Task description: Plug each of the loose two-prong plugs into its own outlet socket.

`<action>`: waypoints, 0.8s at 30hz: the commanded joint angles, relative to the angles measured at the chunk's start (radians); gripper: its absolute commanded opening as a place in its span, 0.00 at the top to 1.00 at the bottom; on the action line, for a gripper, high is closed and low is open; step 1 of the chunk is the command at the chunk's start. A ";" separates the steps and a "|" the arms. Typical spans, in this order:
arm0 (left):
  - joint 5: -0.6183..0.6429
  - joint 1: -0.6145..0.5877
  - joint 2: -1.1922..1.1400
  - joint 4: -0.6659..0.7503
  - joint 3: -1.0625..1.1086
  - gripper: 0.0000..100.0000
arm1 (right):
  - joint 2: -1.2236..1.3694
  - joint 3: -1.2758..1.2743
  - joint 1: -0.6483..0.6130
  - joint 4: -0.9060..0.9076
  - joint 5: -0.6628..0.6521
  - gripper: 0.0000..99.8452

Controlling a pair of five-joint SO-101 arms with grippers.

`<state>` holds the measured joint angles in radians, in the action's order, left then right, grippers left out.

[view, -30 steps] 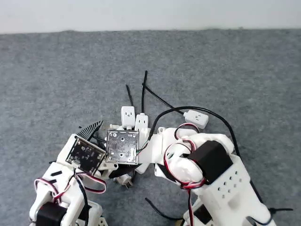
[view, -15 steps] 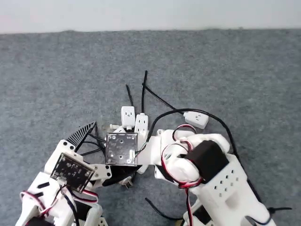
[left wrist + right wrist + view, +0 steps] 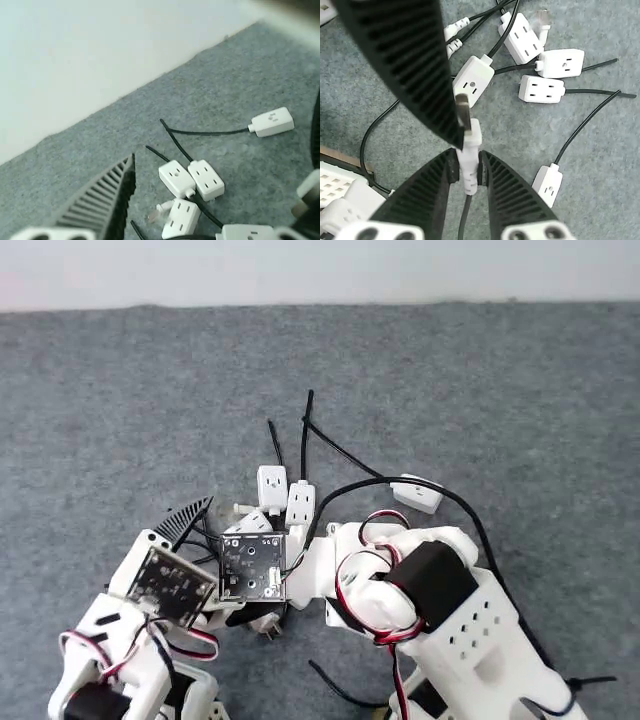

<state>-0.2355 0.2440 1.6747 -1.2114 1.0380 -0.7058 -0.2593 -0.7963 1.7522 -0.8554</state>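
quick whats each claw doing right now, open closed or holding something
left claw: open
right claw: closed, holding a white two-prong plug

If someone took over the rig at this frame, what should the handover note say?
Right gripper: jaws shut on a white plug, prongs pointing at a socket just ahead, not inserted.
Left gripper: hovers near the cluster of sockets.
Done: no plug visibly seated.
Left: seat the held plug, then the loose plug by the cluster and any others.
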 commanded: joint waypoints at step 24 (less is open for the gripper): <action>0.006 -0.003 0.005 0.138 0.174 0.48 | -0.016 0.120 -0.001 0.038 0.038 0.99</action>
<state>-0.2279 0.2409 1.6809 -1.0871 1.2098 -0.7043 -0.2240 -0.7871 1.7584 -0.8263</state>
